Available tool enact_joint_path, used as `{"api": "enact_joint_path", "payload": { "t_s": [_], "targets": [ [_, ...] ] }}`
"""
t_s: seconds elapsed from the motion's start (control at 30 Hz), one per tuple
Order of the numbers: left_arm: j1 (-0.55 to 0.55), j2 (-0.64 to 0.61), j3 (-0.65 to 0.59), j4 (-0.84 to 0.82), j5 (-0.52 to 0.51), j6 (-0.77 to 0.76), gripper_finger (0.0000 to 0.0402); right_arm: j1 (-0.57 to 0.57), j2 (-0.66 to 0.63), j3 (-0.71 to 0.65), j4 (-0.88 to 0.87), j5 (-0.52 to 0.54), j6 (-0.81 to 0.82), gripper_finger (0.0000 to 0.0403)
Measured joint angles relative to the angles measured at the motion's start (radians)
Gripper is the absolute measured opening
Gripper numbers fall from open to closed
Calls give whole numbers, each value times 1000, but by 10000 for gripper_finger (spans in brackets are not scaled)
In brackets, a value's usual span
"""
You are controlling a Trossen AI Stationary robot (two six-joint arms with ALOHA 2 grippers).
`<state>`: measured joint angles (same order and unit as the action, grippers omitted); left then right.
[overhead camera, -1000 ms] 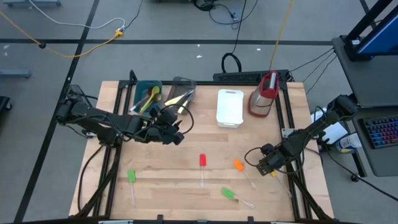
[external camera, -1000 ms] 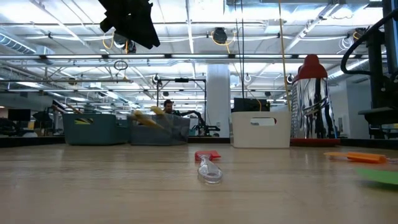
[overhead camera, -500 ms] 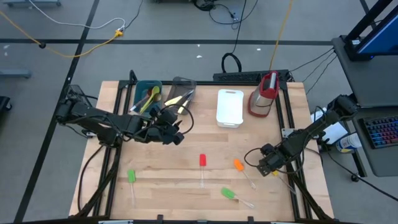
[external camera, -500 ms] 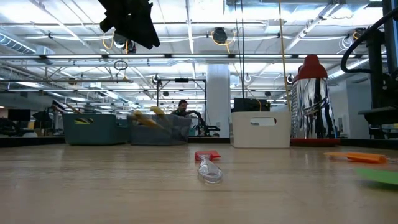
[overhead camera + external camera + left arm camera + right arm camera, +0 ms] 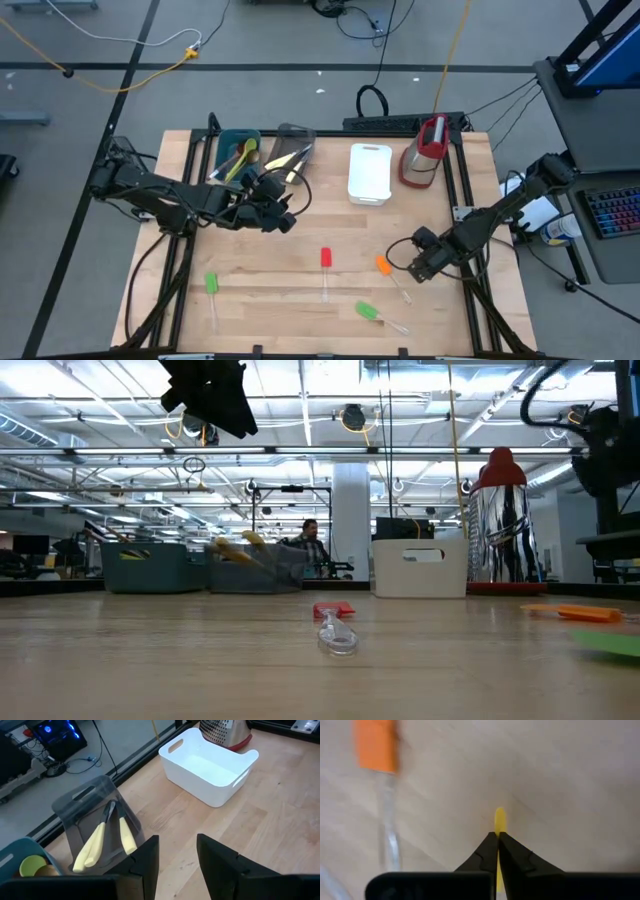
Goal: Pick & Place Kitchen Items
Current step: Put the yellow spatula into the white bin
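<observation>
My right gripper is over the table's right part, beside an orange-headed spatula, and is shut on a thin yellow utensil; in the high view the gripper hides that utensil. A red-headed spatula and two green-headed ones lie flat on the wood. My left gripper hovers open, nothing between its fingers, near a grey tub holding pale-handled knives. My right gripper pinches the yellow utensil between its two fingers, and only a narrow yellow end sticks out past the tips. The fingers come from above, pointing steeply down. Which part of the utensil this is, and whether it is clear of the wood, I cannot tell.
A teal tub, a white tub and a red-and-metal grater stand along the far side. Bare wood lies between the tubs and the spatulas. A person shows far behind the table in the low view.
My right gripper has risen and shifted toward the table's left, closer to the orange-headed spatula, turning a little as it went. The yellow piece that showed on the wood beside it no longer shows there.
</observation>
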<state>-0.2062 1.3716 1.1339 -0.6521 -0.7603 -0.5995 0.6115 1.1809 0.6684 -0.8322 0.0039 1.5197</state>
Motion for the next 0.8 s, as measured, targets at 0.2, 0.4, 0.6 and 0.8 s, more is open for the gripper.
{"api": "enact_joint_path", "payload": {
  "t_s": [0.2,0.4,0.6,0.8],
  "targets": [
    [0,0,0,-1,8,19,136,-49,-29,42,28,135,-91,1],
    [0,0,0,-1,54,42,136,-127,-83,43,142,230,-251,0],
    [0,0,0,-2,89,45,136,-225,-126,43,388,262,-523,0],
    [0,0,0,-1,89,45,136,-334,-135,45,669,261,-842,0]
  ]
}}
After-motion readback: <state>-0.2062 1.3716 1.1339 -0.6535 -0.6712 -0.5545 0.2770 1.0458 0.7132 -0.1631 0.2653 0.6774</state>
